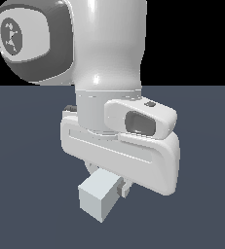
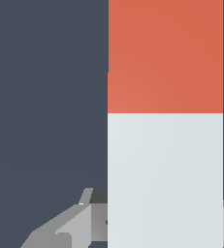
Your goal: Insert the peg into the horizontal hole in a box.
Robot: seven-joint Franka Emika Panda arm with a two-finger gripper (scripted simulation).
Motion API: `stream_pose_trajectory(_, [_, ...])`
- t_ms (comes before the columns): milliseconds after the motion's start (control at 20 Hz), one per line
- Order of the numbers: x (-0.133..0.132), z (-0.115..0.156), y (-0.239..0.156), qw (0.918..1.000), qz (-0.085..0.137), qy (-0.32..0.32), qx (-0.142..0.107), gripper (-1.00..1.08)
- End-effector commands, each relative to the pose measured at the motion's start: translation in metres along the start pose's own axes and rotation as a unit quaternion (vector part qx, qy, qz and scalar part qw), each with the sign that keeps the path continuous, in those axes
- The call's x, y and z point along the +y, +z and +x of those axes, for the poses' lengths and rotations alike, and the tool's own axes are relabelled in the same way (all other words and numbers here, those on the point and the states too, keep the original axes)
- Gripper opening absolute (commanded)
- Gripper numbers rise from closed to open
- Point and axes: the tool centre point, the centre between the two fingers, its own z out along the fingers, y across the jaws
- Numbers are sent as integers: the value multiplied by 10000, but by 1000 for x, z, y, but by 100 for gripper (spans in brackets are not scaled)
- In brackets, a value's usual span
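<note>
In the wrist view the peg [image 2: 165, 145] fills the frame close under the camera. Its pale grey-white stretch sits nearest the gripper [image 2: 133, 218], and its red end lies toward the top of the picture. Grey finger parts show on either side of the pale section at its near end, so the jaws appear to be pinching the peg on its pale part, though the actual contact is hidden behind the bar. The peg's long axis runs across the wrist camera's line of sight, with the red end at the top.

In the exterior view the arm's hand hangs low over the dark surface [image 1: 26, 204]. The pale square end of the peg pokes out below it toward the exterior view's left and toward the camera. A small finger piece is pressed against its side. The red end is hidden behind the hand in this view.

Farther out, neither the box nor the hole shows in either view; only plain dark surface lies beyond the peg. The insertion probably turns on bringing the red end in line with the hole's horizontal axis, and which way the hole lies from the jaws cannot be told from here.
</note>
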Motion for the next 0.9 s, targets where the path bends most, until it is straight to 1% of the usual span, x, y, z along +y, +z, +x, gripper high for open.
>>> stream_pose_trajectory(0, [5, 19, -9, 9993, -23, -381, 7, -100])
stream_pose_trajectory(150, [7, 46, -20, 9954, -25, -954, 5, -100])
stream_pose_trajectory(250, [6, 67, -28, 9904, -26, -1379, 4, -100])
stream_pose_trajectory(400, [3, 95, -39, 9803, -27, -1974, 3, -100])
stream_pose_trajectory(550, [-4, 120, -49, 9684, -27, -2493, 4, -100])
stream_pose_trajectory(700, [-11, 139, -56, 9570, -26, -2901, 5, -100])
stream_pose_trajectory(850, [-18, 153, -61, 9476, -24, -3195, 7, -100])
